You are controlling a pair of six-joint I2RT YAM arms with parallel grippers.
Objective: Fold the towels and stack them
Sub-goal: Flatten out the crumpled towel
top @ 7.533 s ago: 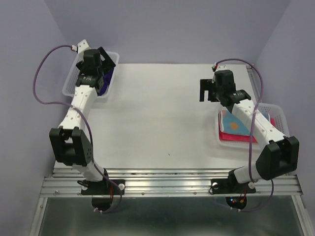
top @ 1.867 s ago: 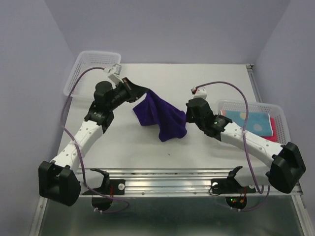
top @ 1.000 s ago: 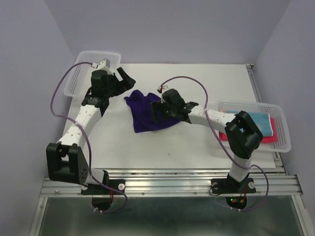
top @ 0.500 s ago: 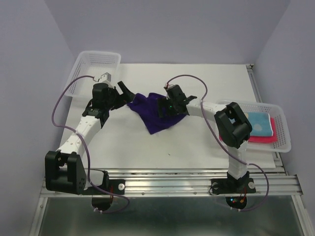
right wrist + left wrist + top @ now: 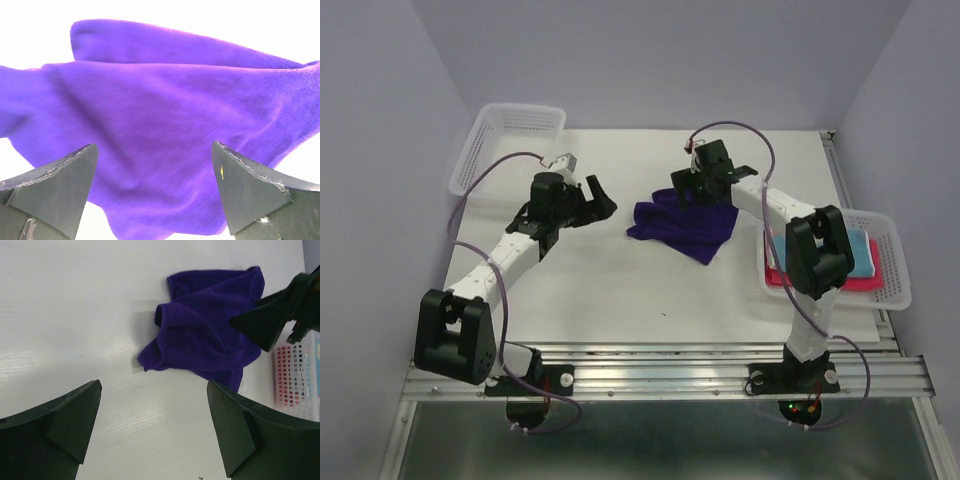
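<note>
Since half a second ago the dark purple towel (image 5: 685,222) slid toward 3 o'clock; my right gripper (image 5: 693,190) swung to its 12 o'clock edge, left gripper (image 5: 602,198) sits off its 9. Both jaws wide, empty. Towel lies bunched mid table (image 5: 650,290): if I pinch a ridge instead of a corner I'd likely grab double layers, fold skews

A white table (image 5: 620,290) seen from above, its top smooth and pale. One dark purple towel (image 5: 685,225) lies on it, a little right of the middle and toward the far side, crumpled into soft folds rather than spread flat. A white mesh basket (image 5: 480,140) sits at the far left corner. A second basket (image 5: 892,250) of the same kind sits at the right edge, to the right of the towel and well apart from the first
</note>
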